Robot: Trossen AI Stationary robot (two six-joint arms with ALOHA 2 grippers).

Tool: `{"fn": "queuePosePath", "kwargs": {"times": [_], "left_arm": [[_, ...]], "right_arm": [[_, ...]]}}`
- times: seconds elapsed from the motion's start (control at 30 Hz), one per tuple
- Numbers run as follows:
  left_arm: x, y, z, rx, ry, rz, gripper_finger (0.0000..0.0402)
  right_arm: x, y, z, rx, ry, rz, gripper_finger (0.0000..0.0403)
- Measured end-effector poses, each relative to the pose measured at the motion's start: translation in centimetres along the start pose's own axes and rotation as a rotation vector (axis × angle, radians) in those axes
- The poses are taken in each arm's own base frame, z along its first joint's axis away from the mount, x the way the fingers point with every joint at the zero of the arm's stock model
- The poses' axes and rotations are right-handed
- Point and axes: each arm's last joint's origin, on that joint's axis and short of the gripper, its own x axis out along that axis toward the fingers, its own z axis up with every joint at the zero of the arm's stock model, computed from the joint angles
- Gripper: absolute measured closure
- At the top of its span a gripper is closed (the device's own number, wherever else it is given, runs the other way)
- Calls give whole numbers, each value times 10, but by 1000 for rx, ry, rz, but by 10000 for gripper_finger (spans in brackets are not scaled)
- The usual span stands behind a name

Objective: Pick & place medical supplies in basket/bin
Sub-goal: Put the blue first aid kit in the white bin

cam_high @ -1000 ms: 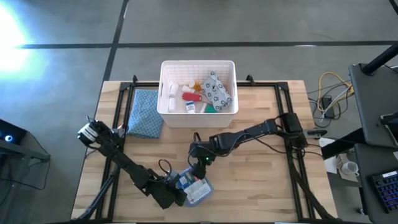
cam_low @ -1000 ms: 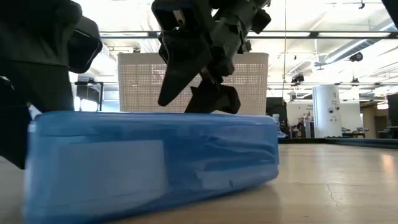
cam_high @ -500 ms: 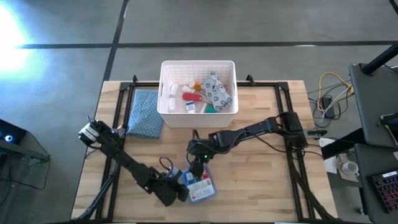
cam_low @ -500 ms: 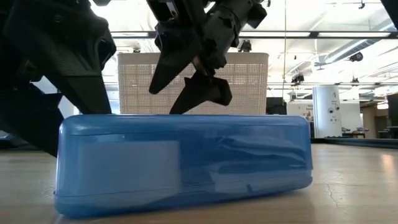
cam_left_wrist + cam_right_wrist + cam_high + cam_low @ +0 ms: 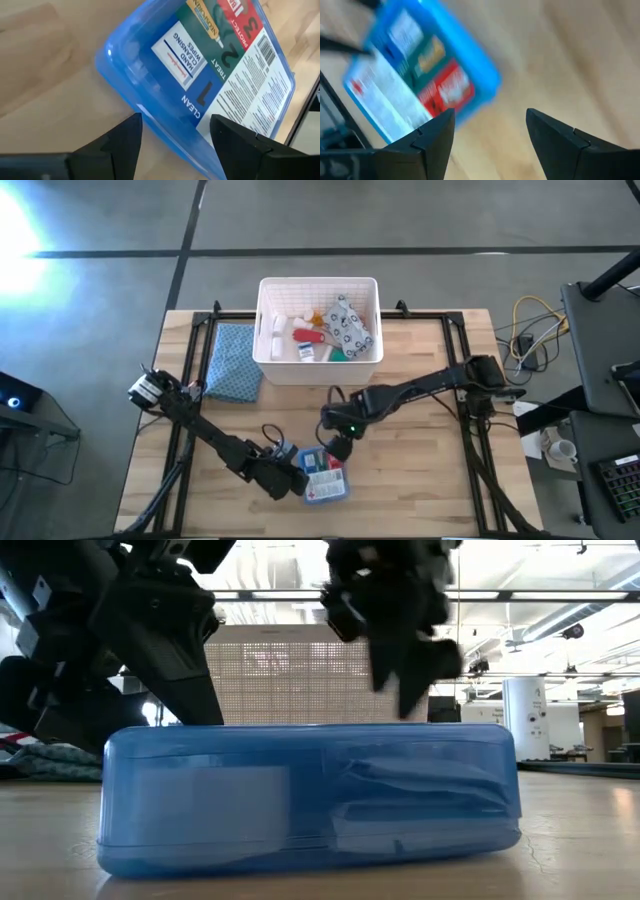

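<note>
Blue first-aid case (image 5: 322, 478) lies flat on the table (image 5: 420, 490) near its front edge, well apart from the white basket (image 5: 270, 360) at the far side, long axis roughly front to back. Left end effector (image 5: 296, 480), fingers spread, sits at the case's left side, fingers straddling that side without pinching. Right end effector (image 5: 338, 450), fingers also spread and empty, hovers just behind the case; left arm judged nearer for the grasp.

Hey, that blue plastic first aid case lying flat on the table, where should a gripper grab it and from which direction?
Probably from straight above, fingers across the blue case's two long sides near its middle: it lies flat, label up, and looks narrower that way.
</note>
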Motion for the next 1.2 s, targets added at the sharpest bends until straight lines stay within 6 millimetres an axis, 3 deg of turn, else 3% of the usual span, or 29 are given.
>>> {"fn": "queuePosePath", "kwargs": {"times": [0.27, 0.53, 0.83, 1.03, 1.2], "left_arm": [[-3, 0, 1, 16, 14, 0, 190], [-5, -1, -5, 27, 74, -1, 190], [-6, 11, -16, 7, 115, 42, 190], [-4, 24, -22, -37, 131, 68, 190], [-3, 23, -23, -46, 157, 36, 190]], "right_arm": [[38, -5, -35, 66, 91, 44, 168], [59, -4, -37, 149, 16, 279, 168], [80, -22, -53, 254, 22, 396, 166], [91, -34, -65, 307, 4, 489, 143], [93, -38, -67, 321, -36, 508, 118]]}}
